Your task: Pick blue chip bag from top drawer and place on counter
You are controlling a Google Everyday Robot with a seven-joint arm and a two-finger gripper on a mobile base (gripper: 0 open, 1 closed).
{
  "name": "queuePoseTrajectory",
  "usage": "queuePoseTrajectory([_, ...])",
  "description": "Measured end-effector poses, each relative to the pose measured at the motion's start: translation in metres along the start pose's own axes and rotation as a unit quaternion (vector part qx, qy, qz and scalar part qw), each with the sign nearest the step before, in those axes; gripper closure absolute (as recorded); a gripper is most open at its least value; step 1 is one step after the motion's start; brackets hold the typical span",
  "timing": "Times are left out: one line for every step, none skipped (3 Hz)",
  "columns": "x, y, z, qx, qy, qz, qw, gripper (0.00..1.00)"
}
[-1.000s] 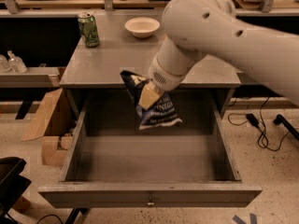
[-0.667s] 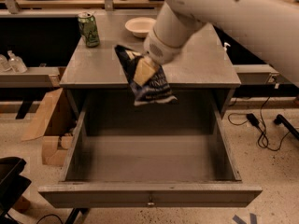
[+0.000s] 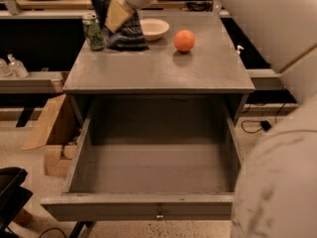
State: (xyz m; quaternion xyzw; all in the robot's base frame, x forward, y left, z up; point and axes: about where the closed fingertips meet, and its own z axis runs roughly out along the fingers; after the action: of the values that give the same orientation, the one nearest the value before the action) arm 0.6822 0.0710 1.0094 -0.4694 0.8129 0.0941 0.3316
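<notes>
The blue chip bag (image 3: 126, 33) hangs in my gripper (image 3: 113, 11) above the back left of the counter (image 3: 158, 68), its lower edge well clear of the surface. The gripper's tan fingers (image 3: 119, 14) are shut on the bag's upper part. The bag is right beside the green can (image 3: 93, 31). The top drawer (image 3: 148, 182) stands pulled fully open below the counter and its inside is bare. The arm fills the right side and upper edge of the view.
A white bowl (image 3: 154, 29) and an orange (image 3: 184, 40) sit on the back of the counter, right of the bag. Cardboard boxes (image 3: 52, 128) lie on the floor at the left. Cables run on the floor at the right.
The gripper carried the bag up out of the drawer and back-left over the counter, beside the can. The arm now uncovers the orange.
</notes>
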Motion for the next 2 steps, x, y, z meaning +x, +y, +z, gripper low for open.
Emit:
queuePoseTrajectory([-0.056,-0.008,0.008,0.013,-0.045,-0.004,0.9989,1.00])
queuePoseTrajectory([-0.068,-0.028,0.053,0.018,-0.065,0.029,0.9973,1.00])
